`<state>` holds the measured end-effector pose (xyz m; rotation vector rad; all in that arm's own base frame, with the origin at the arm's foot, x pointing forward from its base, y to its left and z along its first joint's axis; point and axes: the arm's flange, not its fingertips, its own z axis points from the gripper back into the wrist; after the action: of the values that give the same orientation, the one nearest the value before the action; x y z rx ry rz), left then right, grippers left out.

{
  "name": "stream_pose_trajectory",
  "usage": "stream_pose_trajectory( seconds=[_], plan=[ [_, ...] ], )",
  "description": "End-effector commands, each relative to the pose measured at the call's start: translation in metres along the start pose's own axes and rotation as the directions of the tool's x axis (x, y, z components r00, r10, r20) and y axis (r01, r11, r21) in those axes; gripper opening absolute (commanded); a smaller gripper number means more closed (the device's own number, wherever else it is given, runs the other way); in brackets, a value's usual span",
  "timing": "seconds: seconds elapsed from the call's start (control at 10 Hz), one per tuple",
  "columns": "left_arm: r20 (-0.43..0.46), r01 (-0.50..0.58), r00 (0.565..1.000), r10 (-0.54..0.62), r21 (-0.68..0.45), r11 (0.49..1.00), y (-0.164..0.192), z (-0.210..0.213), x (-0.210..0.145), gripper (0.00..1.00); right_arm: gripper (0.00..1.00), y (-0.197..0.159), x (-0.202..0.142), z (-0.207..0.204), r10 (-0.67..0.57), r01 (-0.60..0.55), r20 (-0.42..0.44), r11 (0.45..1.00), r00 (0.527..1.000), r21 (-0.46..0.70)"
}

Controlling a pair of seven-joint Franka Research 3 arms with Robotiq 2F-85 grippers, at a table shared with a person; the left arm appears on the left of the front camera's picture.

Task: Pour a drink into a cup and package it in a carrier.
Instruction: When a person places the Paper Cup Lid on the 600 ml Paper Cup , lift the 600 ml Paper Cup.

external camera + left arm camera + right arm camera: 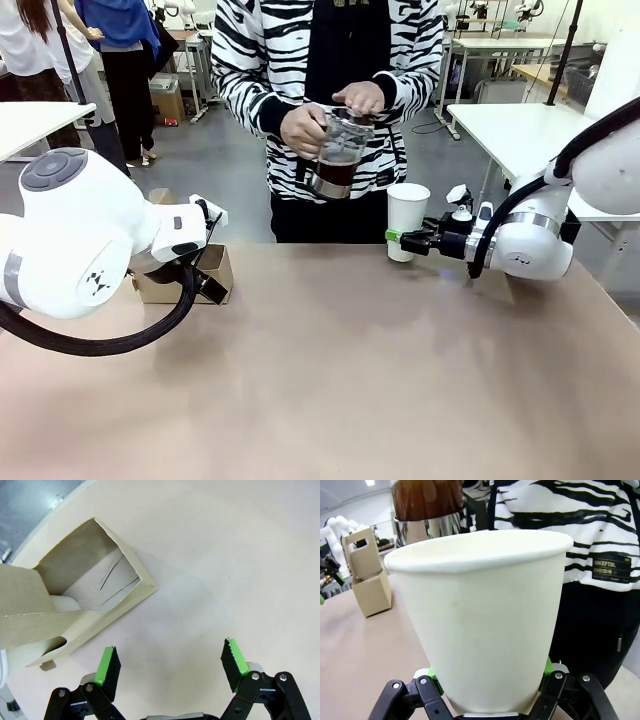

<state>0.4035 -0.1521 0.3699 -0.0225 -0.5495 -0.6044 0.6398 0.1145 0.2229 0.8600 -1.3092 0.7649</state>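
Cup (407, 215) is pinched by the right gripper (398, 240). Pouring comes next: the person's pitcher (337, 155) of drink (334, 173), just up-left of the cup, must tip over it. Left gripper (170, 656) gapes wide by the carrier (214, 268), far left.

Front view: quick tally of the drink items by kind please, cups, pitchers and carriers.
White paper cup: 1
Clear pitcher: 1
Cardboard carrier: 1
Total: 3
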Motion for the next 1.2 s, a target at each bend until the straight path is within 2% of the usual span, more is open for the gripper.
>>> stream_pose_trajectory(
  seconds=[0.0,1.1],
  plan=[
    [0.002,-0.001,1.000,0.001,-0.002,1.000,0.0002,0.0005,0.0000,1.00,0.81,0.0006,0.0033,-0.0006,0.003,-0.003,0.001,1.000,1.000,-0.002],
    [0.002,-0.001,1.000,0.001,-0.002,1.000,0.0002,0.0005,0.0000,1.00,0.81,0.0006,0.0033,-0.0006,0.003,-0.003,0.001,1.000,1.000,-0.002]
  ],
)
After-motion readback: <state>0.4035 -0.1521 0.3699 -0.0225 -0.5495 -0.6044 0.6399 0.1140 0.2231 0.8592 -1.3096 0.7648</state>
